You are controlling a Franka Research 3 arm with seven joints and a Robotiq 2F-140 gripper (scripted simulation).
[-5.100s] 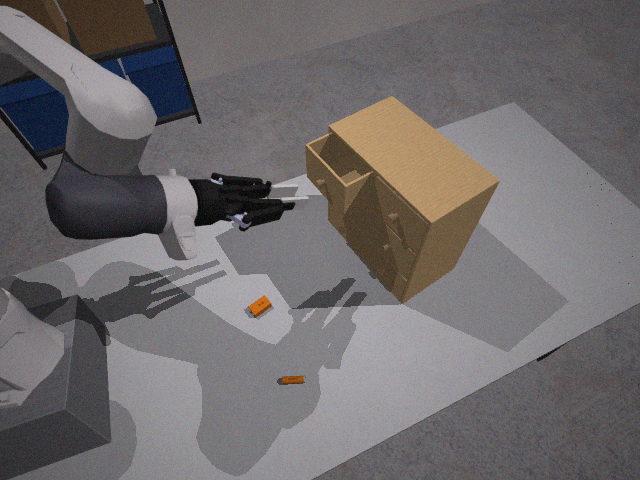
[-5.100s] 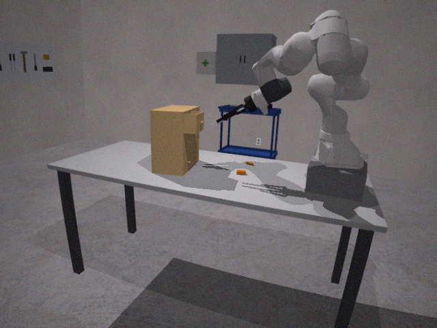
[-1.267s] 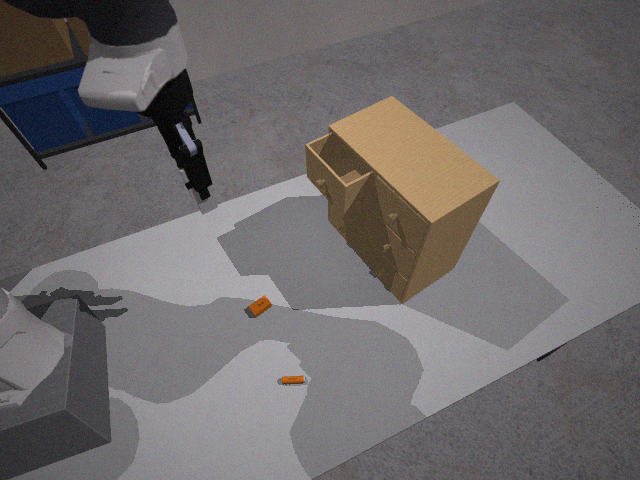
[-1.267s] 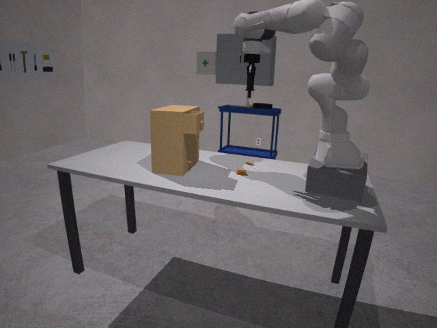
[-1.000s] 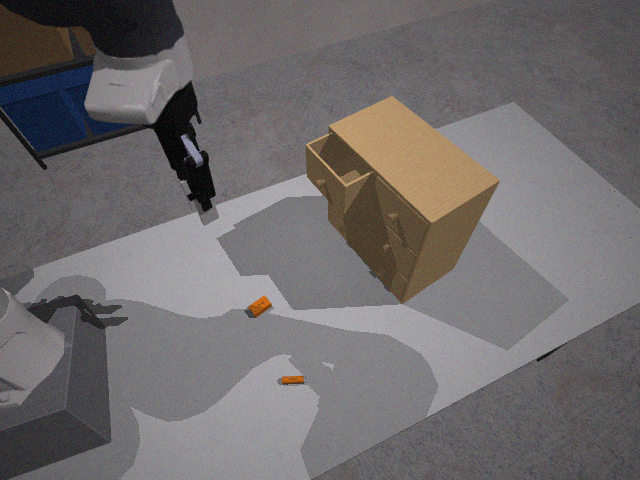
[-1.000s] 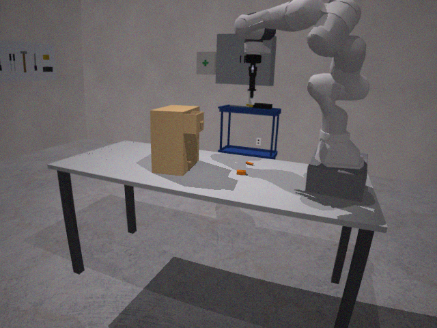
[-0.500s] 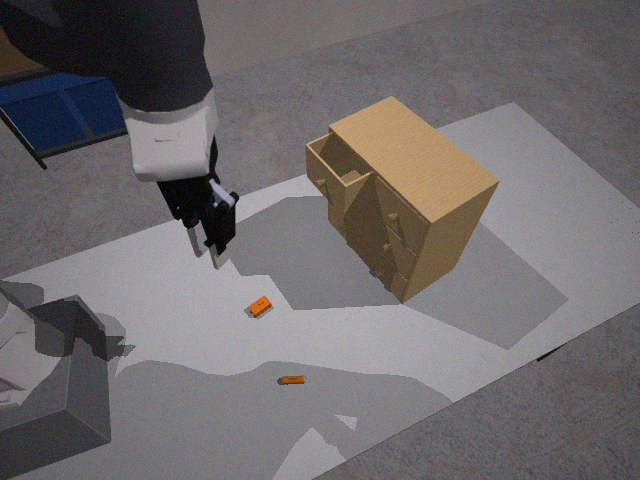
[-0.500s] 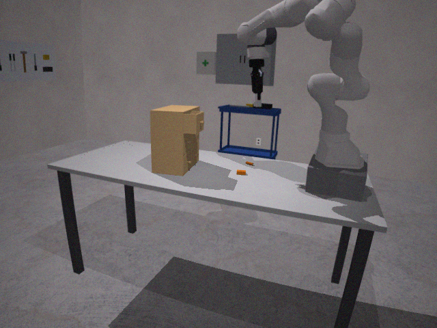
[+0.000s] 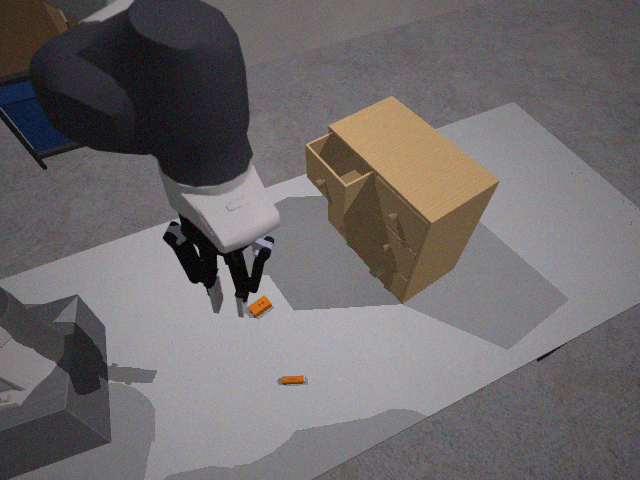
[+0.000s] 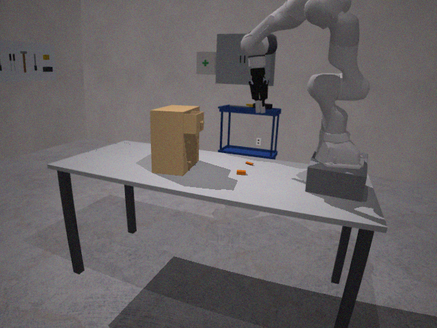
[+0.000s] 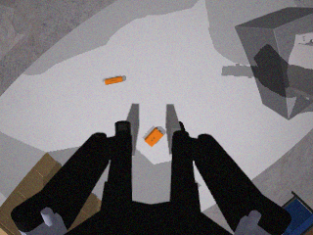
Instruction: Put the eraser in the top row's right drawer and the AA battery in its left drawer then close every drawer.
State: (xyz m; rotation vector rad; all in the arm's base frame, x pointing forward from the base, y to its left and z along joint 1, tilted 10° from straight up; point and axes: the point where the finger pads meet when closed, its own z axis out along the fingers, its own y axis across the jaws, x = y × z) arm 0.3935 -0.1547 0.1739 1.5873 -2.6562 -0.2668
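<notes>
The eraser point(image 9: 260, 305), a small orange block, lies on the white table in front of the chest; it also shows in the exterior view point(image 10: 241, 172) and in the wrist view point(image 11: 153, 136). The AA battery point(image 9: 293, 380) point(image 10: 249, 162) point(image 11: 113, 80), a thin orange cylinder, lies apart from it. The wooden chest point(image 9: 400, 191) stands upright, with the left drawer of its top row point(image 9: 336, 167) pulled out and looking empty; its other drawers are in. My gripper point(image 9: 227, 307) point(image 10: 260, 109) hangs high above the table over the eraser. Its fingers stand narrowly apart with nothing between them point(image 11: 152, 114).
The robot's grey base block point(image 9: 51, 392) sits at the table's end opposite the chest. A blue shelf point(image 10: 248, 130) stands on the floor beyond the table. Another blue rack with brown boxes point(image 9: 25, 113) is off the table.
</notes>
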